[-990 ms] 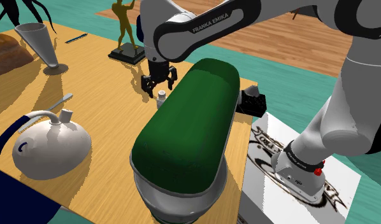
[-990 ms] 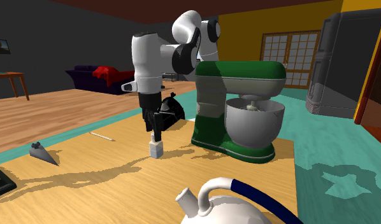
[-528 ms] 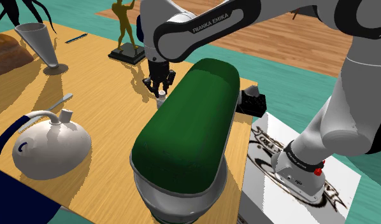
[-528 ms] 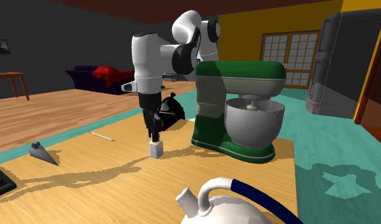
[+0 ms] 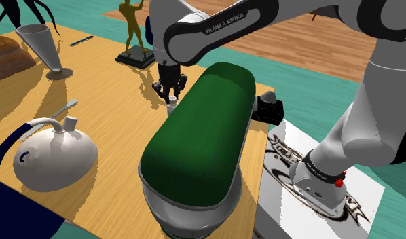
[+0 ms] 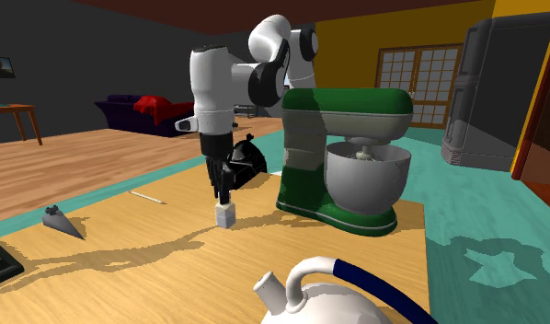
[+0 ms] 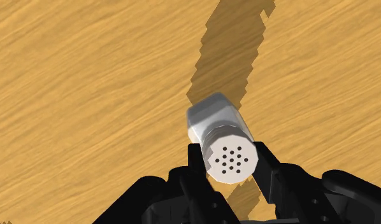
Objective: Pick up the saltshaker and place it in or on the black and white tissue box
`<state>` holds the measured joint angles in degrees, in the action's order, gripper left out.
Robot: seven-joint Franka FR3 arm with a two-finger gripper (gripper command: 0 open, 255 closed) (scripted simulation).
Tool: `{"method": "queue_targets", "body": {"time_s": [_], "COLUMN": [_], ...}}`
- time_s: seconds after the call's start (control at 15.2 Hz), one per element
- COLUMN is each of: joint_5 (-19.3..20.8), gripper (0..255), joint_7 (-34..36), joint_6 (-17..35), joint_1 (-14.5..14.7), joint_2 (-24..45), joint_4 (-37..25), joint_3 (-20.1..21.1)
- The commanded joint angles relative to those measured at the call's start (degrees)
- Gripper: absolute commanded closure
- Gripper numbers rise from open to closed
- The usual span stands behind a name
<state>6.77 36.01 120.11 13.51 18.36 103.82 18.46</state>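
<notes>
Saltshaker [image 7: 218,124] stood upright on the wooden table [image 7: 87,76] — likely light, rigid, slick — the gripper [image 7: 229,153] closed snugly on its perforated cap, a sound hold.

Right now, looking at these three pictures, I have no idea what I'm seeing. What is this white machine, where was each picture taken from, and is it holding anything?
The white machine is a robot arm with a black two-finger gripper as its hand. One picture looks down from beside the arm's stand, one from across the wooden table, and one from a camera on the hand itself. On the table stand a green mixer, a white kettle, a gold figurine and a small white saltshaker. In the hand's picture the two fingers clasp the saltshaker's holed cap from both sides. It stands on the table, not yet lifted.
</notes>
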Motion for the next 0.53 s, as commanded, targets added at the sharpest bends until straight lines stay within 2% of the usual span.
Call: {"method": "queue_targets", "body": {"time_s": [0.0, 0.46], "joint_5": [-0.2, -1.0], "gripper": [255, 255], "joint_7": [-0.1, -0.6], "joint_6": [-1.0, -5.8], "joint_1": [0.0, -0.2], "joint_2": [-0.4, -2.3], "joint_4": [-0.6, -3.6], "joint_3": [0.1, 0.4]}}
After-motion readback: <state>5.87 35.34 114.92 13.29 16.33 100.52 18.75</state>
